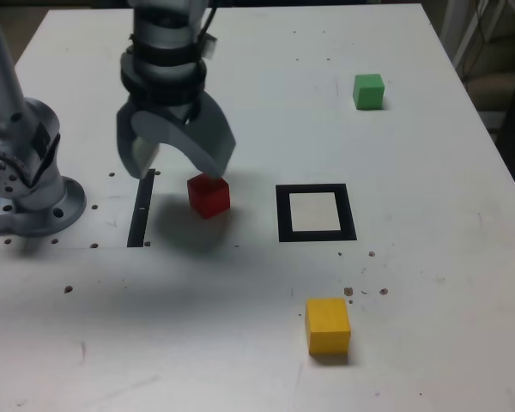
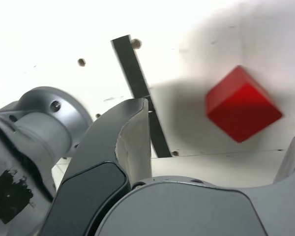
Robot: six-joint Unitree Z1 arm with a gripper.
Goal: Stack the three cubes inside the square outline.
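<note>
The tool (image 1: 178, 163) hangs spread above the red cube (image 1: 209, 196) — which sits turned on the counter (image 1: 446, 283) beneath it — so a descent without matching that angle could catch a corner and knock the cube away.

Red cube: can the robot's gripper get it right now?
Probably yes: the gripper looks open above the red cube, and nothing seems to block the way down.

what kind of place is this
Probably a robotics lab or test bench: a robot arm over a white table with drilled holes, and a black square outline marked on it.
</note>
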